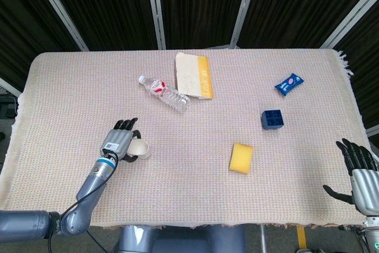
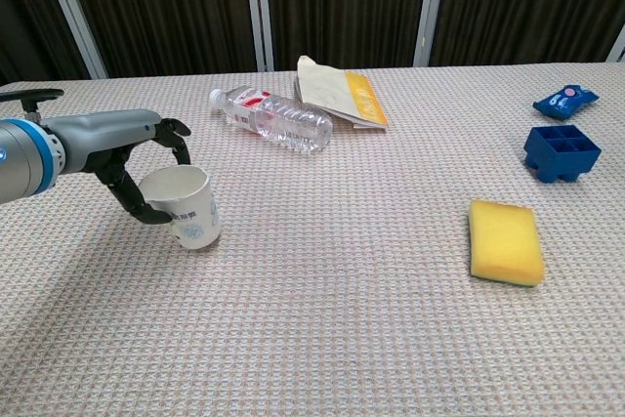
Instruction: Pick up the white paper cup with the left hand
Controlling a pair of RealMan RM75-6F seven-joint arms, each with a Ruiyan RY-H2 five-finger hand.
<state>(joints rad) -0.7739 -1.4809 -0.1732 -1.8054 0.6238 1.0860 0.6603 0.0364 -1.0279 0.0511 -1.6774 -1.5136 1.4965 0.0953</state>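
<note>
On the near-left worktop (image 2: 322, 339) we see the left robot hand (image 2: 146, 168) curled around the tilted white paper cup (image 2: 190, 204), fingers touching its rim and wall, while the right robot hand (image 1: 358, 173), fingers spread and empty, sits well apart

A white paper cup (image 2: 190, 206) with a pale blue print sits by the grey-and-black left hand (image 2: 146, 165) on the beige waffle-weave desk (image 2: 322, 319), along with a yellow sponge (image 2: 505, 241), a blue tray (image 2: 561, 151), a blue packet (image 2: 564, 99), a clear bottle with a red label (image 2: 273, 117) and a cream-and-orange booklet (image 2: 342, 91).
</note>
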